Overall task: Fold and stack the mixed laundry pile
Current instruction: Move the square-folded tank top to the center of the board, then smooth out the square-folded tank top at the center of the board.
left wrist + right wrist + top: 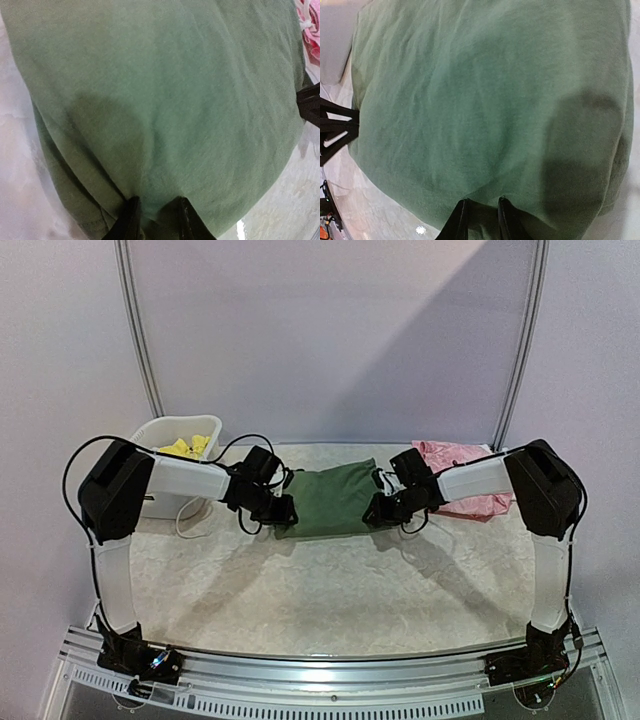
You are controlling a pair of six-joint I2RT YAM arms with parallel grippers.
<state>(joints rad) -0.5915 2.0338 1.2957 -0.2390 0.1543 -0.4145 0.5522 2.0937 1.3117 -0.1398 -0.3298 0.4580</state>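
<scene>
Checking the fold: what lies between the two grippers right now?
The green top fills the stretch between the left gripper and the right gripper; clearest in the top view.

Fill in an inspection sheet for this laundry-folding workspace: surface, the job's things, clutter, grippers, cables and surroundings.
Surface: pale marbled table.
Job's things: green garment lies flat at the centre; pink garment is crumpled at the back right; yellow garment sits in the white basket at the back left.
Clutter: nothing seen.
Grippers: left gripper and right gripper each pinch an opposite edge of the green garment.
Cables: black cables loop along both arms; a white cable lies on the table beside the basket.
Surroundings: plain pale wall and two metal posts.
</scene>
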